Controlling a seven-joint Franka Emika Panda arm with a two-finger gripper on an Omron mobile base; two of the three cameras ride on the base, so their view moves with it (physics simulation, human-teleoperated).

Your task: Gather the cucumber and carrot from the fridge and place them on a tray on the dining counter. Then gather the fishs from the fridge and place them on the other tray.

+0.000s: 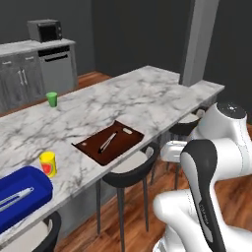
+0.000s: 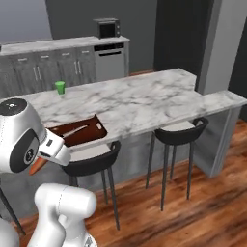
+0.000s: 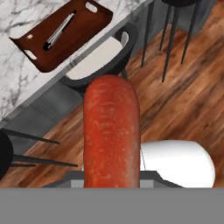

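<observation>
My gripper (image 2: 45, 157) is shut on the carrot (image 3: 111, 131), a thick orange-red root that hides the fingertips in the hand view. Its orange tip (image 2: 35, 167) pokes out below the hand, which hangs over the floor beside the dining counter (image 1: 123, 98). A brown tray (image 1: 109, 142) lies near the counter's front edge, ahead of the hand, with a slim silver utensil in it. The deep-blue tray (image 1: 24, 189) lies at the counter's near left end with a slim silver-grey thing in it; whether that is a fish I cannot tell. The cucumber and the fridge are out of view.
Black stools (image 2: 178, 132) with pale seats stand along the counter's front, one right below the brown tray (image 3: 65, 33). A green cup (image 1: 51, 99) and a yellow jar (image 1: 48, 163) stand on the counter. A grey pillar (image 2: 217, 53) closes its far end. Wooden floor lies open to the right.
</observation>
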